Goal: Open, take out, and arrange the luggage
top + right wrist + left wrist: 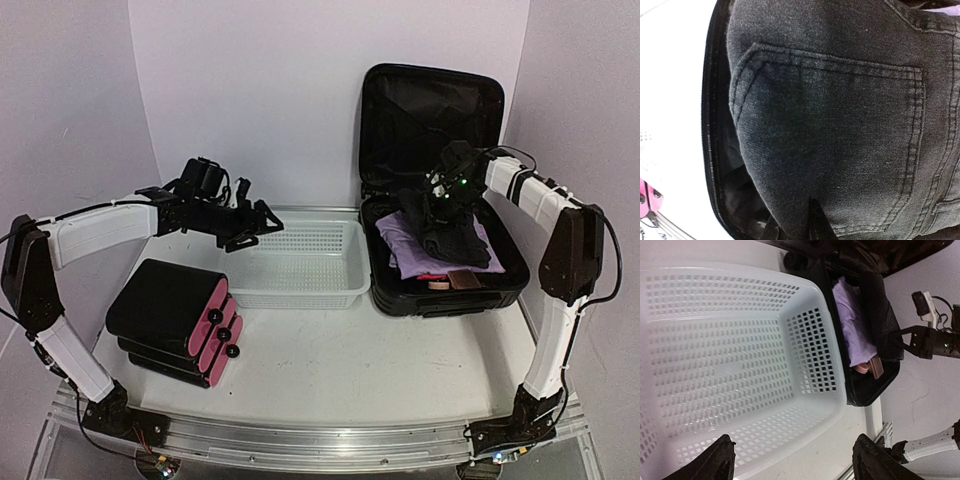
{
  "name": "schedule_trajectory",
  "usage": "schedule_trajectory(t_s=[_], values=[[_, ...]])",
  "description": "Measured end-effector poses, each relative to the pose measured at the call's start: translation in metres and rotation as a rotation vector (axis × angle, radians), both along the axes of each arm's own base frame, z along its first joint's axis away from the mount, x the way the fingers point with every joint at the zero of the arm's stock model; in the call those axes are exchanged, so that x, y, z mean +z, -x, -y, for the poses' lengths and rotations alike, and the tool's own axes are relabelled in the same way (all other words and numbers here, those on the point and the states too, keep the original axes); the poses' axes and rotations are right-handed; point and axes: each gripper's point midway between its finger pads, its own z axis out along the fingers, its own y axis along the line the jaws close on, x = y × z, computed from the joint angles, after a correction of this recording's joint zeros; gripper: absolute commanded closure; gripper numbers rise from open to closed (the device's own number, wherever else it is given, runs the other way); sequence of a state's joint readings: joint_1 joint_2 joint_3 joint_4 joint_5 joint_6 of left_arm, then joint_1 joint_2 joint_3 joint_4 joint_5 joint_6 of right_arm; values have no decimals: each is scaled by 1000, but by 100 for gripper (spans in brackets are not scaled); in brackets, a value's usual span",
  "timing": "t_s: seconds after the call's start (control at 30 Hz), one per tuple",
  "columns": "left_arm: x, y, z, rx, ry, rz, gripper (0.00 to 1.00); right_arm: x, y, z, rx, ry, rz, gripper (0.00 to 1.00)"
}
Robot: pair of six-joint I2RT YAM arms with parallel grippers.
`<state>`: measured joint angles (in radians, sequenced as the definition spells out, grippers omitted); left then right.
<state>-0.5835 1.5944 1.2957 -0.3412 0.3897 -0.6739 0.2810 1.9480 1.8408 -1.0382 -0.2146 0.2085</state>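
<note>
As I stand at the near edge, a metal rail (300,440) runs along a white tabletop (350,370), closed in by pale lavender walls (250,90) on three sides. Two arms rise from it, the left arm (100,225) and the right arm (570,250). Near left sits one stack of black cases (165,305) with pink sides, three as far as I can count. Beyond lies one white perforated basket (300,265); the left jaws hang over it, spread wide and released, holding nothing. At the far right the one luggage (435,110) lies open, base flat, long axis running near to far, lid upright toward the back wall. The right jaws are clenched on dark jeans (840,125) above one lavender garment (410,245) inside.
</note>
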Motion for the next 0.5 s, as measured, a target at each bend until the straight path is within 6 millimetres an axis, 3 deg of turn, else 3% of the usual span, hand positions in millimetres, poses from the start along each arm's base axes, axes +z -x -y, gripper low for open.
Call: schedule_trajectory(t_s=[0.27, 0.5], values=[[-26, -27, -71, 137, -198, 6, 15, 8, 9, -27, 24, -61, -11, 100], [-41, -47, -142, 251, -352, -26, 20, 10, 24, -58, 74, -92, -28, 100]])
